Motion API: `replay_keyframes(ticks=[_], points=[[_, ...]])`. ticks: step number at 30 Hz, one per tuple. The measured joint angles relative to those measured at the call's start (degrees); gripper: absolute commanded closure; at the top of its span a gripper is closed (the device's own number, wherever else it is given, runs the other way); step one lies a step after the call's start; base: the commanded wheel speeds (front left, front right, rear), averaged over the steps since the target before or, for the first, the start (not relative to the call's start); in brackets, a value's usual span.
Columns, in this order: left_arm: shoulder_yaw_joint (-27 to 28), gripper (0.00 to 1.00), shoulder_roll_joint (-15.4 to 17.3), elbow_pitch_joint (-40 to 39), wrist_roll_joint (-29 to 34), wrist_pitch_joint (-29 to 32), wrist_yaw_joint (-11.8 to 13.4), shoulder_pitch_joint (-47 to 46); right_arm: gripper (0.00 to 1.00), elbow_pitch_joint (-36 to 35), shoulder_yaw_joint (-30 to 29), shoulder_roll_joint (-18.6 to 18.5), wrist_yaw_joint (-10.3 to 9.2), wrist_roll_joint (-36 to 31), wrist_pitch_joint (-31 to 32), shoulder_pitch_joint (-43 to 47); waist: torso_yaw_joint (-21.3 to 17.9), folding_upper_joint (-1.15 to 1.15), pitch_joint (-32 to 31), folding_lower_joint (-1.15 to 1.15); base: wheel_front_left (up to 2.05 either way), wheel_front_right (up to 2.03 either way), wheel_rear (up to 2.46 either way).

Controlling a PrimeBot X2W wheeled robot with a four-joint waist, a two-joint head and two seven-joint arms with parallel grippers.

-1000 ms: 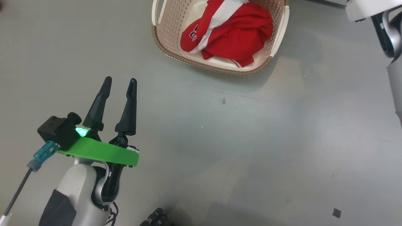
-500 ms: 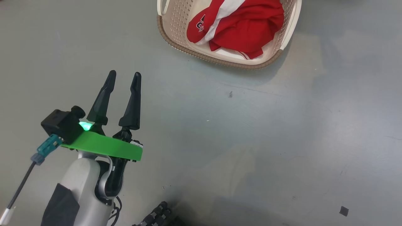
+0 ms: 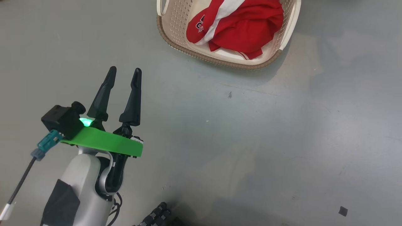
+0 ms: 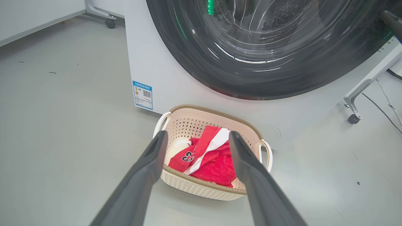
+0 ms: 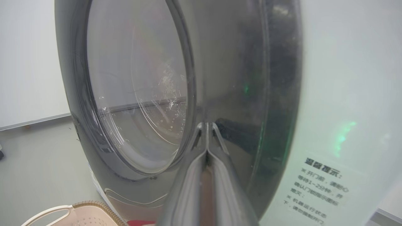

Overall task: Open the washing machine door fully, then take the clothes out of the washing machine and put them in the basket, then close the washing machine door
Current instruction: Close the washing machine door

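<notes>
Head view: the left gripper (image 3: 125,71) hovers over the floor (image 3: 251,141), fingers spread wide with nothing between them. The basket (image 3: 220,62) sits well ahead and to its right, the clothes (image 3: 245,28) heaped inside. In the right wrist view the right gripper (image 5: 206,126) is pinched closed and empty, its tips at the door (image 5: 276,94) rim; whether they touch is unclear.

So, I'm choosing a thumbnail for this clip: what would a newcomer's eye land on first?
The bright red clothes, bundled in the cream basket on the grey floor before the washing machine. Next, the vivid green plate behind the left gripper's spread dark fingers, lower left in the head view. Then the washing machine door, its glossy black rim looming in both wrist views.
</notes>
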Motion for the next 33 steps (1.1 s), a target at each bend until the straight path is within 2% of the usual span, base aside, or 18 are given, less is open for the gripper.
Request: replay_keyframes(ticks=[8,20,28,33], points=[[0.4,0.00,0.2,0.8,0.1,0.0,0.0,-0.2,1.00,2.7,0.4,0.7,-0.20,0.4,-0.5,1.7,-0.7,0.00,-2.2,0.00,0.00,0.00,0.00],[1.3,0.00,2.9,2.7,1.5,0.0,0.0,0.1,1.00,5.4,1.8,4.6,-0.19,1.7,-1.1,13.6,-3.7,0.00,-8.8,0.00,0.00,0.00,0.00],[1.8,0.00,4.3,4.0,2.2,0.0,0.0,3.1,1.00,1.9,1.1,7.2,-0.54,3.0,-1.1,21.9,-6.7,0.00,-14.6,0.00,0.00,0.00,0.00],[2.8,0.00,5.1,4.7,2.2,0.0,0.0,5.8,1.00,0.2,-0.7,10.1,-1.42,6.1,-1.1,28.1,-8.9,0.00,-18.4,0.00,0.00,0.00,0.00]])
